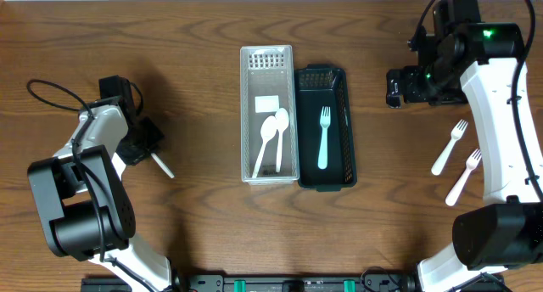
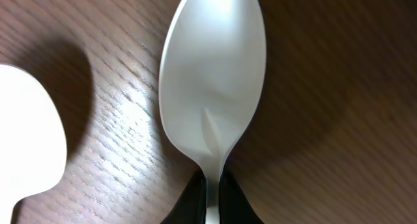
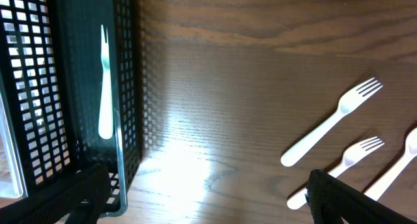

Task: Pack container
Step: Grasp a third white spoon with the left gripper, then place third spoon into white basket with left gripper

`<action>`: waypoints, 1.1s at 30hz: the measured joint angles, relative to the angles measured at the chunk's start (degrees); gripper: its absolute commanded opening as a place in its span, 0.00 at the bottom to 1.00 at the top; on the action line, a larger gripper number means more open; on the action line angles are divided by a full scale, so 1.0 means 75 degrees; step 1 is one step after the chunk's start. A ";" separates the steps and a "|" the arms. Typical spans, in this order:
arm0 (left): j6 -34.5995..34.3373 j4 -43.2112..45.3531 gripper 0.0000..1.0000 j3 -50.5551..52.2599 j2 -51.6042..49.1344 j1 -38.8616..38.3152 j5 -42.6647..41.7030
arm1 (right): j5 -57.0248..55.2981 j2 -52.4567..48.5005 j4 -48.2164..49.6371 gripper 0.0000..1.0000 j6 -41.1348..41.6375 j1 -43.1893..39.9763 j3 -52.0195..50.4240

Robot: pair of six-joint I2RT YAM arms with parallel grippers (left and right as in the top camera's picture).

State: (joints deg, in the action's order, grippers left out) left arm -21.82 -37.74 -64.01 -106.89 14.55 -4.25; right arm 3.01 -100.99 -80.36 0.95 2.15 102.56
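A white slotted container [image 1: 251, 114] holds two white spoons [image 1: 273, 131]. Beside it a black mesh container [image 1: 342, 126] holds one white fork [image 1: 323, 139], also in the right wrist view [image 3: 103, 81]. My left gripper [image 1: 142, 146] is at the left of the table, shut on the neck of a white spoon [image 2: 212, 87], whose handle sticks out [image 1: 163, 165]. Its jaws [image 2: 212, 201] pinch the spoon low over the wood. A second spoon bowl [image 2: 26, 133] lies just left of it. My right gripper [image 1: 395, 87] is open and empty, right of the black container [image 3: 124, 87].
Two white forks [image 1: 450, 146] [image 1: 463, 176] lie on the wood at the right; they show in the right wrist view [image 3: 332, 123] [image 3: 339, 165], with a third white utensil [image 3: 399, 164] at the edge. Cables trail from both arms.
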 measured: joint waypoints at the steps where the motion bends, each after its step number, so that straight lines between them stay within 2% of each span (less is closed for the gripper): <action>1: 0.0003 -0.0119 0.06 -0.0061 0.0000 -0.0003 -0.0146 | 0.0000 0.0000 0.0006 0.99 0.0000 0.0000 0.0000; 4: 0.0006 -0.0694 0.06 -0.0460 0.0009 -0.0073 -0.0650 | 0.0003 0.0000 0.0067 0.99 0.0000 0.0000 0.0000; 8: 0.0117 -0.1370 0.06 -0.1195 0.0487 -0.0775 -0.0933 | 0.0003 0.0000 0.0108 0.99 0.0000 0.0000 0.0000; 14: 0.0271 -0.1399 0.06 -0.2063 0.1842 -0.3040 -0.1131 | 0.0003 0.0000 0.0111 0.99 0.0003 0.0000 0.0000; 17: 0.0460 -0.1367 0.06 -0.2174 0.2017 -0.4080 -0.1230 | 0.0003 0.0000 0.0111 0.99 0.0000 0.0000 0.0000; 23: 0.0717 -0.1373 0.06 -0.2168 0.1323 -0.5517 -0.1000 | 0.0044 0.0000 0.0096 0.99 0.0000 0.0000 0.0000; 28: 0.0758 -0.1294 0.06 -0.2157 0.0396 -0.5761 -0.0778 | 0.0099 0.0000 -0.0012 0.98 0.0003 0.0000 0.0000; 29: 0.0772 -0.1279 0.23 -0.2145 0.0265 -0.5735 -0.0749 | 0.0114 0.0000 -0.0023 0.98 0.0003 0.0000 0.0000; 30: 0.0804 -0.1276 0.48 -0.2136 0.0172 -0.5692 -0.0723 | 0.0119 0.0000 -0.0026 0.98 0.0003 0.0000 0.0000; 31: 0.0836 -0.1282 0.59 -0.2130 0.0137 -0.5642 -0.0699 | 0.0128 0.0000 -0.0026 0.98 0.0000 0.0000 0.0000; 33: 0.0941 -0.1413 0.60 -0.2154 0.0172 -0.5508 -0.0659 | 0.0146 0.0000 -0.0026 0.98 0.0003 0.0000 0.0000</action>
State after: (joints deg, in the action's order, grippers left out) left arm -14.76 -48.34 -80.16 -105.60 -26.76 -9.19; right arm 4.10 -100.99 -80.55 0.97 2.15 102.56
